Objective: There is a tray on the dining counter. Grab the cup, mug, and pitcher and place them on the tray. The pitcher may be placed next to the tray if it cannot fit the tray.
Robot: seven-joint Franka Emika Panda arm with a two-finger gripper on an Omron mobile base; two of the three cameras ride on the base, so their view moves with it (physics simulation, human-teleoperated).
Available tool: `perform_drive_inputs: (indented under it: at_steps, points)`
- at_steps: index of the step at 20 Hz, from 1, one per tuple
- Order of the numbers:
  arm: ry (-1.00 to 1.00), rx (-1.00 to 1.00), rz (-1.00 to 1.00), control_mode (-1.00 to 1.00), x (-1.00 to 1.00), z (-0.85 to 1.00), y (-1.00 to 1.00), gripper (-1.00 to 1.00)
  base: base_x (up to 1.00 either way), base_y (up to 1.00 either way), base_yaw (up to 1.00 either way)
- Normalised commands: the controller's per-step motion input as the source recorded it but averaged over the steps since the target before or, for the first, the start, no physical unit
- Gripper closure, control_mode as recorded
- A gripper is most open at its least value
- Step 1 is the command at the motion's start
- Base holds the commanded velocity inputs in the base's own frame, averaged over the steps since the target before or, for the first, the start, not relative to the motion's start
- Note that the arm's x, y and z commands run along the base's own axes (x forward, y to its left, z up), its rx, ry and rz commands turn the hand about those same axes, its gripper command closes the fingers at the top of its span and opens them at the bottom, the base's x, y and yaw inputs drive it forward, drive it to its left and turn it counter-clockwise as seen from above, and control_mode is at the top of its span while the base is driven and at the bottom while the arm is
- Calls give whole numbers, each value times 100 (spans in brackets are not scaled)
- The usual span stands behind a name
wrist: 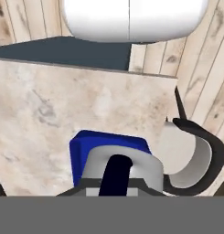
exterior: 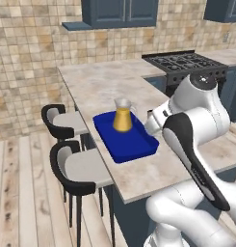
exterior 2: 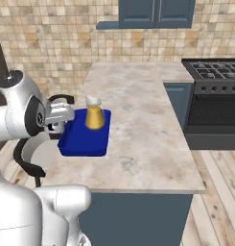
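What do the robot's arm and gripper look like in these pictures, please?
The arm is built of glossy white rounded segments with small dark caps and a long black band along one link. A grey-capped round joint tops it in the right base view. The gripper end is pale grey and white. No cables can be made out.

Pitcher (exterior: 123,116) on tray (exterior: 134,144), tray on dining counter (exterior: 105,84); stools (exterior: 73,169) beside.
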Motion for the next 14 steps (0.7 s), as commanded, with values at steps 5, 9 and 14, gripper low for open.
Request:
perform_drive_inputs:
  at_steps: [5,9,14]
  points:
    - [8,0,30,-100,68,-62,0,100,0,0,0]
    - [0,0,32,-100,51,-57,-2,100,0,0,0]
    - [0,0,29,-100,63,-45,-1,100,0,0,0]
